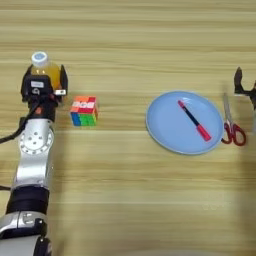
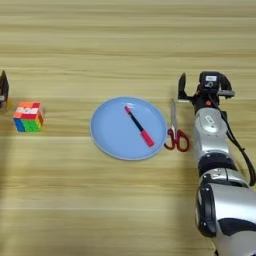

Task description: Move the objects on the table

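Left eye view gives me the working side: my left claw sits at the far left of the table, its two black fingers closed on either side of the small white-capped bottle of orange drink. The fingers flank the bottle's body, and the pads press on it; the jaws read as clamped around it rather than spread. The bottle is held upright with its cap clear above the claw.

Just to the right of that claw lies the puzzle cube, apart from the fingers and flat on the wood. Further right is the light-blue plate with the red-and-black pen lying slantwise across it, wholly inside the rim. The red-handled scissors lie just beside the plate's right edge, blades pointing away from me.

My right claw hangs above the table near the scissors' blades, fingers apart and holding nothing; I judge it idle.

I take the step in hand to be the lift of the bottle. The next move calls for staying closed squarely on its body and carrying it high so the claw does not knock the cube beside it.
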Available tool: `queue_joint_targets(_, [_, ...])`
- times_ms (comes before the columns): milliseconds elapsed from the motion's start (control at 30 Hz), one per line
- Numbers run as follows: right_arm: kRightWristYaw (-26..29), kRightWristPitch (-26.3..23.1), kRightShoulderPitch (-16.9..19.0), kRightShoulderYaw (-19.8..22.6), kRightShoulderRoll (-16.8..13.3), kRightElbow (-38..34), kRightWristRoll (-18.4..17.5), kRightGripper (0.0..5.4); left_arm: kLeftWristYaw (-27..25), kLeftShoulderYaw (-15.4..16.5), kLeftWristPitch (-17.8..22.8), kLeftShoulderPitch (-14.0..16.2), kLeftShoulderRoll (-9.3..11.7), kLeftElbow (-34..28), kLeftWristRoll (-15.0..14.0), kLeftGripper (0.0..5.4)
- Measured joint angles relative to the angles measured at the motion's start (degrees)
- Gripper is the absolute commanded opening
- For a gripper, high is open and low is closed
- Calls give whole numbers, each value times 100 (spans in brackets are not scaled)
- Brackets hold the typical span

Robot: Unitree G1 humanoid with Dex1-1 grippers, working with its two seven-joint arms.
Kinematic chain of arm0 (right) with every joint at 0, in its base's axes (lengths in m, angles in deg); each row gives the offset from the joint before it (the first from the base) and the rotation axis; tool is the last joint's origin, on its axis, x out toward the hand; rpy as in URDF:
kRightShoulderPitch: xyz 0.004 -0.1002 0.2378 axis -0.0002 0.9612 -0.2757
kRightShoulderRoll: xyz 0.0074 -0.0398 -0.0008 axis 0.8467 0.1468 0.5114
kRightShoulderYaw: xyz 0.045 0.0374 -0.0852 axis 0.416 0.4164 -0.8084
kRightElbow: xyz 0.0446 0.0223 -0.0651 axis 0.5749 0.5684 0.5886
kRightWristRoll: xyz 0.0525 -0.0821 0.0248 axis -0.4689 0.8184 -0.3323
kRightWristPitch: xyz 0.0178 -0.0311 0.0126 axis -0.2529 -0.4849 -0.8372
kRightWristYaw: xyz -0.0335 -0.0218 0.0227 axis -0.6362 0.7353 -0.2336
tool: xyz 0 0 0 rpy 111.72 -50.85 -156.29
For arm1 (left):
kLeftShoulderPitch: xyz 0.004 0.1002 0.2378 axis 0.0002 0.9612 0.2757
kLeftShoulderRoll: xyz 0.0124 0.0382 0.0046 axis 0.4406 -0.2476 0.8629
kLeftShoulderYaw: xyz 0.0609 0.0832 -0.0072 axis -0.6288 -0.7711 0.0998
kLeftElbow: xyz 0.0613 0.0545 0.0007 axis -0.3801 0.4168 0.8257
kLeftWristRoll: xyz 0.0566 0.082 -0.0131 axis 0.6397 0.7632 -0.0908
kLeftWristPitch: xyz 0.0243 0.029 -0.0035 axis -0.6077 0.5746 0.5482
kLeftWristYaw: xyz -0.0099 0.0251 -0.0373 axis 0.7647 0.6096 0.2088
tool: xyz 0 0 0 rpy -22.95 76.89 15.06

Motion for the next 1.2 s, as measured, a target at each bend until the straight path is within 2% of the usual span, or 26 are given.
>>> queue_joint_targets(100, [6, 0, 0, -15, 30, 0, 0, 540, 18, -38, 90, -84, -4, -332, 12, 347])
queue_joint_targets(167, [5, 1, -1, -35, 49, 0, 4, 540, 136, -136, 83, -89, -37, -737, 245, 347])
queue_joint_targets(233, [-1, 2, -2, -64, 56, 0, 12, 540, 140, -237, 113, -92, -100, -1020, 234, 347])
queue_joint_targets(333, [-18, 2, -3, -113, 115, -1, 20, 540, -76, -596, 417, -87, -445, -1392, 144, 347])
queue_joint_targets(467, [-47, 4, -5, -133, 146, -4, 30, 540, -296, -917, 711, -95, -748, -1489, -40, 347])
queue_joint_targets(567, [-73, 6, -5, -144, 174, -13, 44, 540, -455, -1183, 781, -132, -954, -1432, -39, 347])
queue_joint_targets(733, [-121, 15, -5, -142, 176, -88, 49, 540, -573, -1350, 787, -136, -1080, -1034, -30, 347])
queue_joint_targets(1000, [-149, 30, -5, -145, 206, -130, 54, 540, -639, -1556, 714, -129, -1194, -606, 49, 347])
queue_joint_targets(1200, [-148, 32, -5, -149, 208, -166, 53, 540, -687, -1533, 705, -125, -1205, -230, 54, 347])
